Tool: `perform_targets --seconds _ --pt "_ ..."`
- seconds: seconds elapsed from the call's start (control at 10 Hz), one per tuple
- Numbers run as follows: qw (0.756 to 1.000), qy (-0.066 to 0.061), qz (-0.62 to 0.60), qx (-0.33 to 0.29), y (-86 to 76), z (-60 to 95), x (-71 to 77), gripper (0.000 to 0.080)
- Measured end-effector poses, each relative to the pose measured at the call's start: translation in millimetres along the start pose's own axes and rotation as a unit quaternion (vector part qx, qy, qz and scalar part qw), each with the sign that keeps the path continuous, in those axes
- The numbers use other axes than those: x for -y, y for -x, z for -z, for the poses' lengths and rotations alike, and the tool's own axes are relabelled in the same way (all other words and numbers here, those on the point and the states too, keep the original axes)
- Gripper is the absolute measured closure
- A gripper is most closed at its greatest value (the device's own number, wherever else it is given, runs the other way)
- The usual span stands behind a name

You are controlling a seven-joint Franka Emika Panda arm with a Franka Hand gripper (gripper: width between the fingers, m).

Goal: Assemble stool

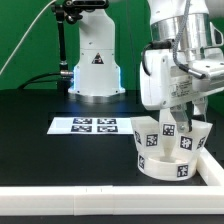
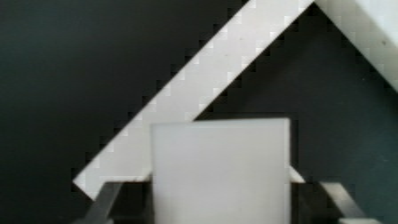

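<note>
Holding a white block-shaped leg (image 2: 221,165) in the gripper (image 1: 183,108) right now. In the wrist view the fingers (image 2: 112,198) sit on both sides of the block and clamp it, so I'd call the jaws closed on that leg.

Exterior view: the arm hangs low over the stool seat (image 1: 165,152), which sits toward the exterior view's right, tagged rim facing the camera. The seat is close to the long white border rail (image 1: 60,201), just beside the corner where the rail turns. My read: it's parked in that corner so the rail braces it while a leg goes in. Judgement, not something visible.

At least one tagged piece already stands up from the seat, next to the gripper. Can't tell from here whether it's seated fully; the one that runs up into my fingers is the leg I'm holding.

The white diagonal band behind the leg in the wrist view looks like the rail or the seat edge. Too blurred to say which.

The marker board (image 1: 85,125) lies flat on the black table (image 1: 40,105), well apart from the seat, toward the exterior view's left. Nothing on it.

Step in hand, I think: fitting the leg into the seat. Risk is misalignment with the socket, which I can't see.
</note>
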State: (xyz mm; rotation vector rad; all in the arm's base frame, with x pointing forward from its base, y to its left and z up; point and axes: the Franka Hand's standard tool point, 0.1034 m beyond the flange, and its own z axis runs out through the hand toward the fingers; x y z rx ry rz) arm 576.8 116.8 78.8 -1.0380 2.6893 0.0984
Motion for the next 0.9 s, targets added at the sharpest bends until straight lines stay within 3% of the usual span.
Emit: perform_targets --seconds 0.4,0.5,0.6,0.7,0.8,0.9 --pt "1.0 0.0 0.029 0.001 -0.5 -0.1 -0.5 0.0437" --pt "0.999 0.0 0.032 0.001 -0.5 -0.1 -0.5 0.0247" --pt "0.999 0.0 0.033 0.002 0.3 0.9 -0.6 0.0247" --pt "0.999 0.0 0.034 0.01 6.3 8.5 -1.0 0.0171" --pt "0.999 0.0 0.034 0.02 12.8 18.7 -2.7 0.0154" --pt "0.999 0.0 0.036 0.016 8.7 15.5 -2.1 0.0154"
